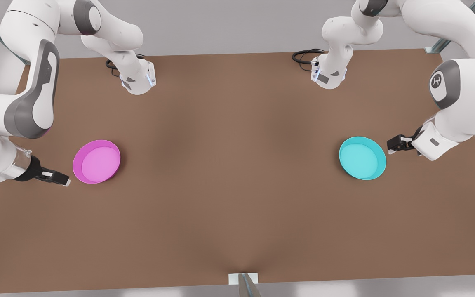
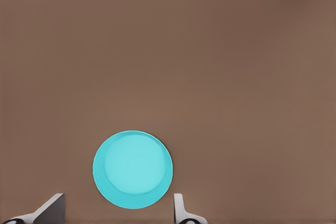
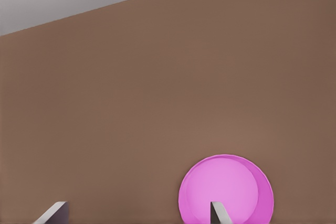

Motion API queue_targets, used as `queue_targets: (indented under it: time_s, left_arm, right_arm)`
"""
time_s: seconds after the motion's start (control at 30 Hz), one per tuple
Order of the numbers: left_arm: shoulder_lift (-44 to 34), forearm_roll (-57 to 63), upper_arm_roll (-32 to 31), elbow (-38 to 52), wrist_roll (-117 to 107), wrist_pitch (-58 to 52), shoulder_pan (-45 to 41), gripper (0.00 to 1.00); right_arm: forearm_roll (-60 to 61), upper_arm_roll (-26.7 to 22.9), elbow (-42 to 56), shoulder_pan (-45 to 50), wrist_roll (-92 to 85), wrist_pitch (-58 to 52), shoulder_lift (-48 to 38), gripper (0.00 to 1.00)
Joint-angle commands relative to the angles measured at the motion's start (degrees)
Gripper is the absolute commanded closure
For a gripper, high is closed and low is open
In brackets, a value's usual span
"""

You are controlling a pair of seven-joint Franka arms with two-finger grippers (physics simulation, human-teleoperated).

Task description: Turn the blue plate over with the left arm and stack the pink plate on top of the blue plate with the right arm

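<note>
The left gripper (image 1: 391,147) sits at the front view's right, low over the brown table (image 1: 237,198), with the blue plate (image 1: 362,158) just ahead of its fingertips and not touching them. In the left wrist view the two fingers (image 2: 181,211) are spread wide, and the blue plate (image 2: 133,169) lies rim-up just beyond the gap between them, nothing gripped. The right gripper (image 1: 65,181) sits at the front view's left, also low over the table, with the pink plate (image 1: 96,161) close beside its tips and slightly off to one side, apart from them. In the right wrist view its fingers (image 3: 218,213) are likewise spread and hold nothing; the pink plate (image 3: 226,190) lies rim-up behind one fingertip, offset from the gap's centre. The two plates rest well apart, each flat on the table.
</note>
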Motion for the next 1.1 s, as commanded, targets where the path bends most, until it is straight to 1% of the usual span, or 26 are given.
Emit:
queue_targets:
  time_s: [0.0,0.13,0.17,0.23,0.3,0.43,0.5,0.67,0.77,0.83,0.87,0.93,1.0,1.07]
  left_arm:
    - [0.0,0.0,0.0,0.0,0.0,0.0,0.0,0.00]
    - [0.2,0.0,0.0,0.0,1.7,0.2,0.0,0.00]
    - [0.8,-1.6,2.4,-0.1,1.6,0.3,0.1,0.00]
    - [3.8,-8.4,7.7,-0.3,2.5,1.8,0.2,0.00]
    - [3.7,-8.5,8.4,-5.7,2.6,5.5,0.2,0.00]
    - [1.2,-12.7,10.4,-16.2,2.8,6.7,0.2,0.00]
    - [0.8,-12.8,11.9,-19.4,3.4,7.6,0.2,0.00]
    - [1.0,-14.9,12.9,-22.8,3.4,9.4,0.2,0.00]
    - [2.5,-16.5,14.2,-22.9,5.0,11.4,0.3,0.00]
    - [2.4,-16.4,14.2,-22.9,5.4,10.2,0.3,0.00]
    - [2.4,-16.5,15.1,-24.1,5.8,10.3,0.3,0.00]
    - [3.5,-18.5,15.4,-24.3,6.8,10.5,0.3,0.00]
    - [1.8,-18.5,15.5,-26.4,6.7,10.6,0.3,0.00]
    - [2.0,-18.4,16.2,-28.7,6.8,13.5,0.3,0.00]
  right_arm:
    - [0.0,0.0,0.0,0.0,0.0,0.0,0.0,0.00]
    - [0.1,0.0,0.0,0.0,0.0,0.0,0.0,0.00]
    - [0.1,0.0,0.0,0.0,0.0,0.0,0.0,0.00]
    - [0.1,0.0,0.0,0.0,0.0,0.0,0.0,0.00]
    - [0.0,0.0,0.1,-0.2,-0.1,0.0,0.0,0.00]
    - [0.1,-0.1,0.4,-0.2,0.0,1.2,0.0,0.00]
    - [0.1,-0.1,0.4,-0.2,0.1,1.2,0.0,0.00]
    - [0.0,-0.1,0.4,-0.2,0.1,1.2,0.0,0.00]
    - [0.0,-0.1,0.4,-0.1,0.0,1.3,0.0,0.00]
    - [0.0,-0.1,0.4,-0.1,0.0,1.3,0.0,0.00]
    - [0.0,-0.1,0.4,-0.1,0.0,1.2,0.1,0.00]
    - [0.0,-0.1,0.4,-0.2,0.0,1.3,0.1,0.00]
    - [-0.1,-0.1,0.4,-0.2,0.0,1.3,0.1,0.00]
    - [-0.7,-0.1,0.4,-0.2,0.0,1.3,0.4,0.00]
